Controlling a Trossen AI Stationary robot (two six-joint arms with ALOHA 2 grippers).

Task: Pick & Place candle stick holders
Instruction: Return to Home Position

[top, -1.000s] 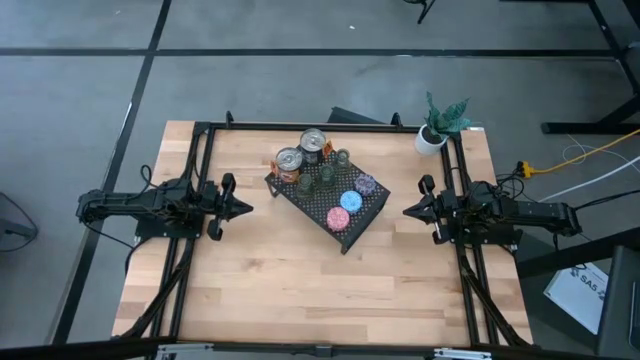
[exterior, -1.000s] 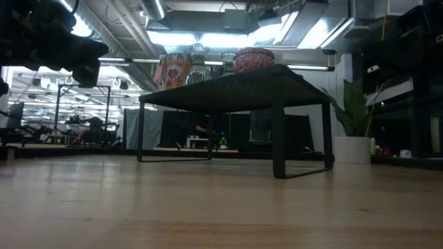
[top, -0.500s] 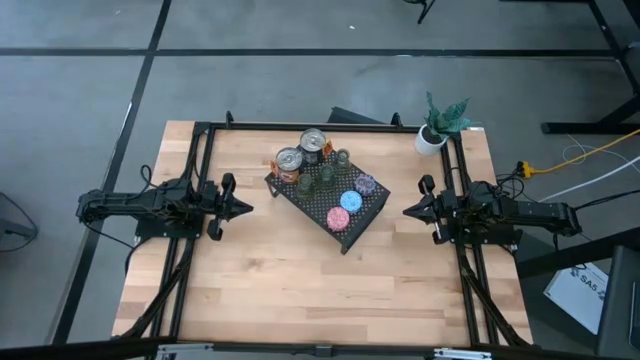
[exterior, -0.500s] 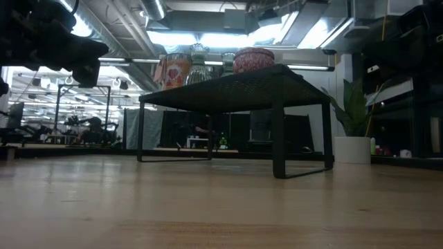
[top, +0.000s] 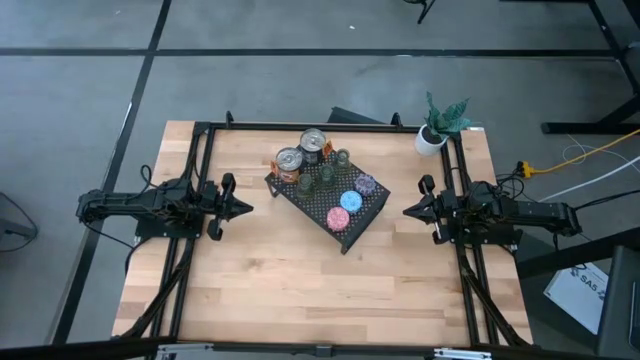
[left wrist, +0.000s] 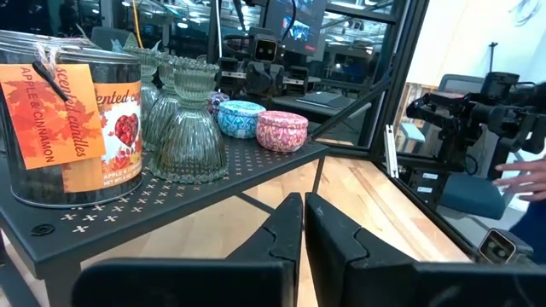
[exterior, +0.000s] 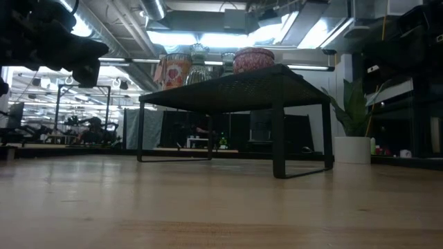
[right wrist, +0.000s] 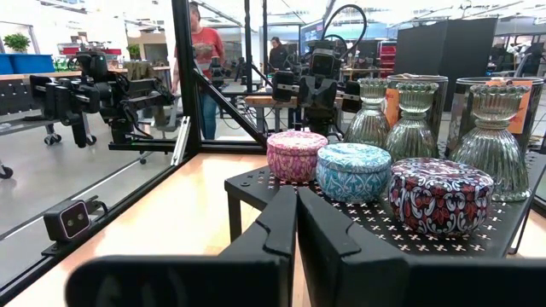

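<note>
— Where are the two grippers?

— The left gripper (top: pixel 245 208) hangs over the left side of the table (top: pixel 300 290) and the right gripper (top: pixel 408 211) over the right side. Each points toward the black shelf (top: pixel 310 207) between them and is well apart from it.

— Are they holding anything?

— No. In each wrist view the two fingers are pressed nearly together, with only a thin slit between them and nothing in it.

— And the candle holders?

— All of them are on top of the shelf. The pink holder (top: pixel 339 218), the blue holder (top: pixel 350 200) and the purple holder (top: pixel 366 184) stand close together in a row along the edge facing the right arm. Pink is at the end nearer the bottom of the high view and purple at the other end.

— The glass ones?

— The ribbed glass holders (top: pixel 326 175) stand upright behind that row, around the middle of the shelf. Beyond them, at the corner toward the left arm, are two candle jars (top: pixel 289 161) with metal lids. The left wrist view shows an orange label on one.

— Anything else on the table?

— A white pot (top: pixel 431 139) with a green plant stands at the far right corner, off the shelf.
</note>
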